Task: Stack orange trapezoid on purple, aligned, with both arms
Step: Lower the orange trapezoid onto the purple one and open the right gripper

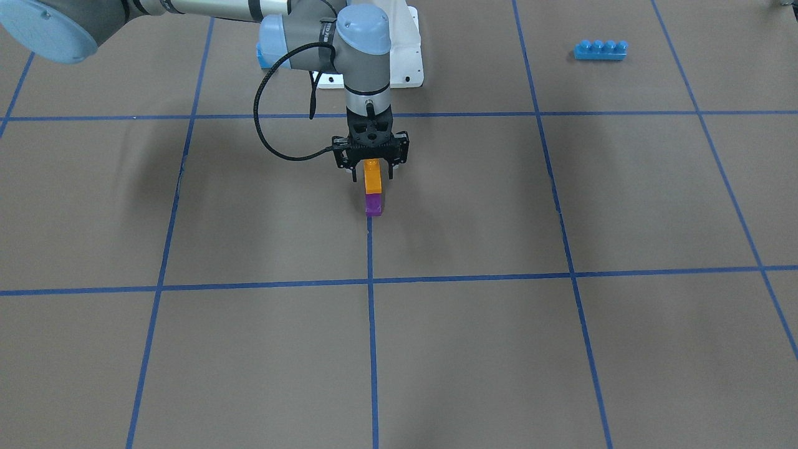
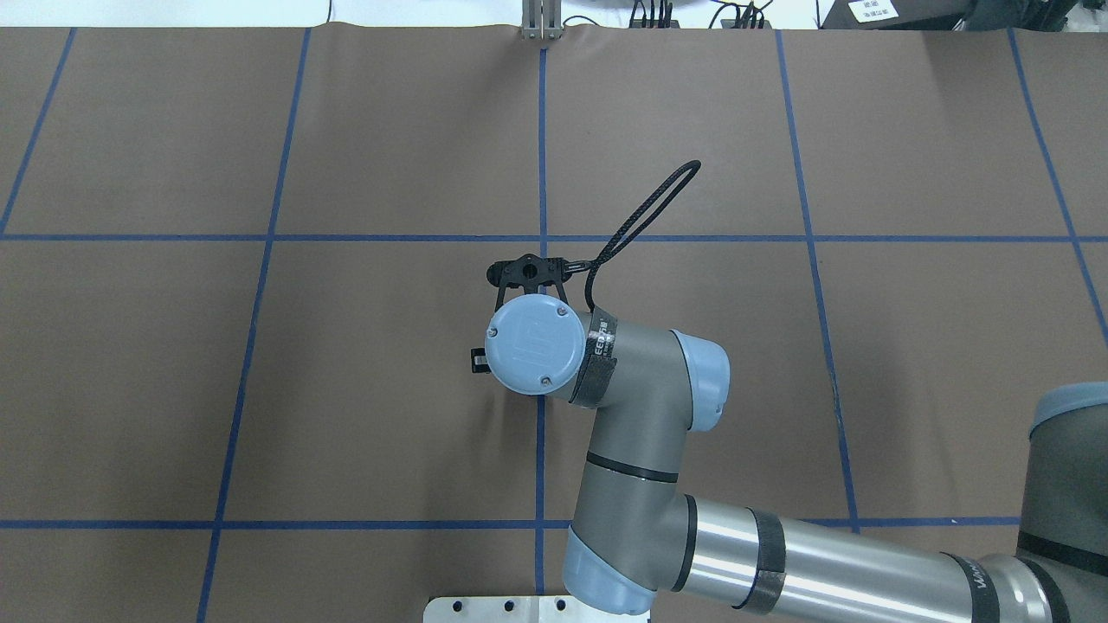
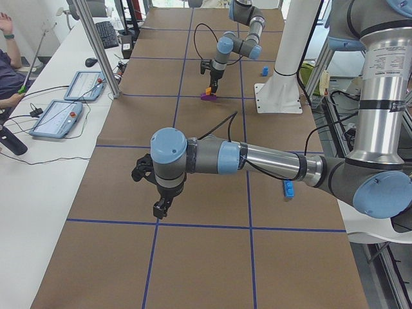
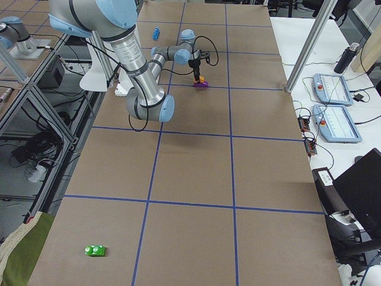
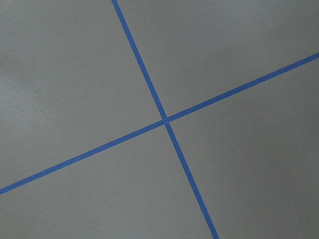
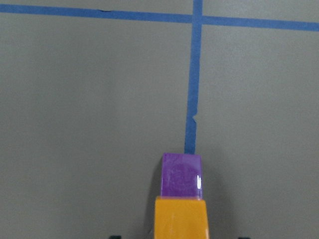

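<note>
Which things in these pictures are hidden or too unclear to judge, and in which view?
Overhead view: the right arm's wrist covers the orange trapezoid and the purple block, so the stack does not show there.
Left side view: the right gripper is small; open or shut cannot be told.
Right wrist view: the lower edge cuts off the orange trapezoid.

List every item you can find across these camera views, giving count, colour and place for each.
orange trapezoid: one, orange, stacked on the purple block
purple block: one, purple, on the table at a tape line
long brick: one, blue, four studs, on the table towards the robot's left
green block: one, green, table end on the robot's right
control pads: two, grey-blue, side bench
table: one, brown, blue tape grid
right hand: one, black, open, straddling the orange trapezoid
left hand: one, black, over bare table; open
</note>
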You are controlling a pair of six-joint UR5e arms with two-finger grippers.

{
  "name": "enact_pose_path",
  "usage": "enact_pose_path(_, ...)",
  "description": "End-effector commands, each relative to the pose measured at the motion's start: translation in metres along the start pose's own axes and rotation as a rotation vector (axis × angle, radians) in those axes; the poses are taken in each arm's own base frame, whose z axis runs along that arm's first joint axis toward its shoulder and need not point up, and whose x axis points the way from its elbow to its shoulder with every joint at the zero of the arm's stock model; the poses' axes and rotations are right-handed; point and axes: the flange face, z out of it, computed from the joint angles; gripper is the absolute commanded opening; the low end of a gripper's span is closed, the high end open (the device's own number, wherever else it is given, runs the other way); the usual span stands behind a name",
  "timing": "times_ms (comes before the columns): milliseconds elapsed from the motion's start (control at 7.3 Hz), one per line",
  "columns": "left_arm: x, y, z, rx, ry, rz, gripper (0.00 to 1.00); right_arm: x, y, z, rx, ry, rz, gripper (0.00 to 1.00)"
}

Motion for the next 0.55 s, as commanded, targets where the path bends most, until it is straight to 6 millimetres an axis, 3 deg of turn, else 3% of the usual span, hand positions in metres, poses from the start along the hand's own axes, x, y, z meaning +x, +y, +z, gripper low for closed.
enact_pose_path(0,0.000,0.001,0.000,-0.001,0.000,0.002,1.00,-0.003,0.001,-0.005,-0.007,-0.011,-0.004,1.00)
enact_pose_path(137,0.000,0.001,0.001,-0.002,0.001,0.001,1.00,-0.003,-0.006,-0.024,-0.007,-0.039,-0.004,1.00)
enact_pose_path(411,-0.002,0.020,0.010,-0.019,0.009,-0.018,1.00,0.029,-0.050,-0.100,-0.056,-0.068,0.034,1.00)
